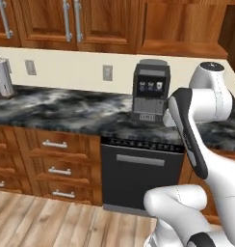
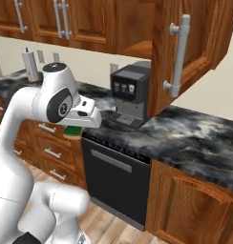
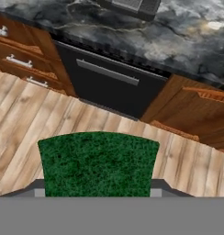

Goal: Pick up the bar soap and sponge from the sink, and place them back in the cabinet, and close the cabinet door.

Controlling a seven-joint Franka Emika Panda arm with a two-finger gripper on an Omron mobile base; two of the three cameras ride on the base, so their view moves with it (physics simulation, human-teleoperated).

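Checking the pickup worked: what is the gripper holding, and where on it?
The gripper holds the sponge, green face showing, clamped at its near end; exact contact hidden.

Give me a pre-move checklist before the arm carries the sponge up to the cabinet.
1. Sponge held in the claw: ok, green face fills the space between the fingertips.
2. Cabinet door open: ok, swung outward.
3. Shelf inside cabinet reachable: cannot tell, mostly hidden by the door.
4. Coffee machine below the opening: ok, stands clear of a direct upward path.
5. Bar soap already stored: cannot tell.
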